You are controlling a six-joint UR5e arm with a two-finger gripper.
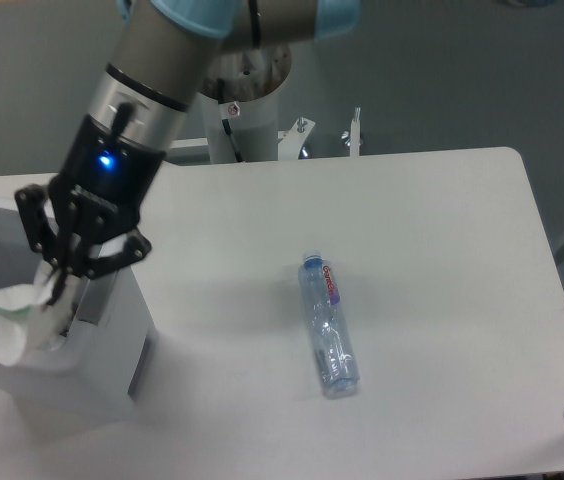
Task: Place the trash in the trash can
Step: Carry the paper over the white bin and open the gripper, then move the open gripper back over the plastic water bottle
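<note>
Two pieces of trash are what we see: the crumpled white carton hangs pinched in our gripper, fingers closed on its upper edge, right over the white trash can at the table's left edge. The clear bottle with its blue cap lies flat on the white table, well apart from the can.
</note>
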